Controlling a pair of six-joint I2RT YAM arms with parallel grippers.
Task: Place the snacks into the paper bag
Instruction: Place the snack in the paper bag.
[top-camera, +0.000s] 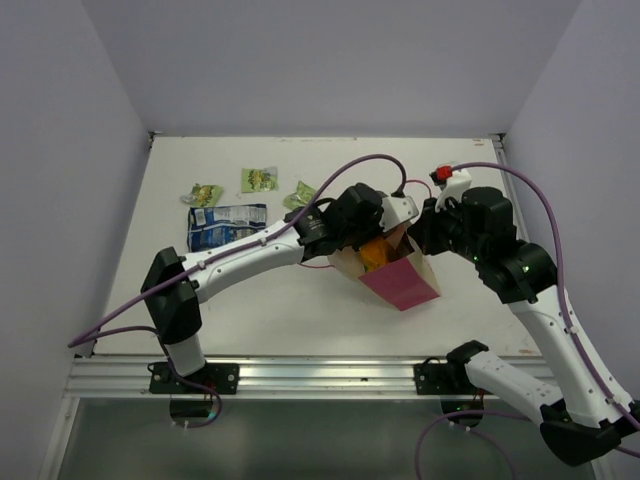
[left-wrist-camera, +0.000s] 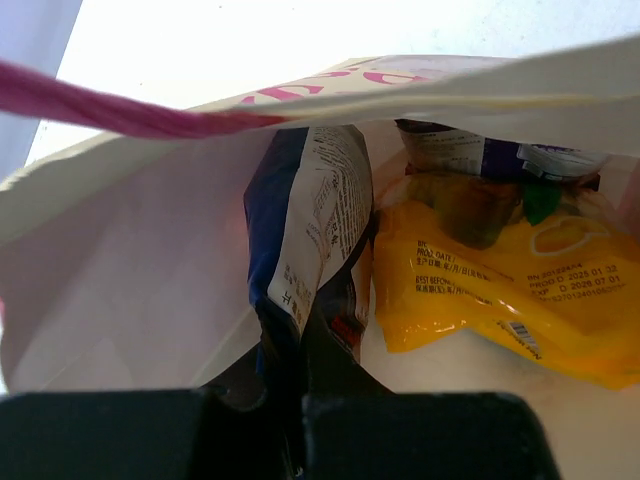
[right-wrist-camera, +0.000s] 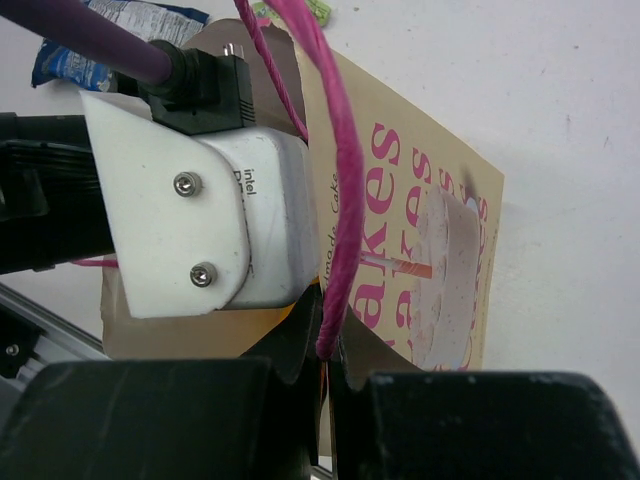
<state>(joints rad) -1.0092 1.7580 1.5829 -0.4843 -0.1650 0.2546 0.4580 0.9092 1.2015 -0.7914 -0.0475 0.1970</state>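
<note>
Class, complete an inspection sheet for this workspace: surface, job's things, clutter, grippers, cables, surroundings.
Surface: white table.
Job's things: paper bag tilted, open; orange packet and purple packet inside; dark blue packet and three green packets lying on the table.
Clutter: nothing seen.
Grippers: left gripper shut on second dark blue packet inside the bag; right gripper shut on pink handle.
Cables: purple cables arch over both arms.
Surroundings: white walls on three sides; metal rail at near edge.
</note>
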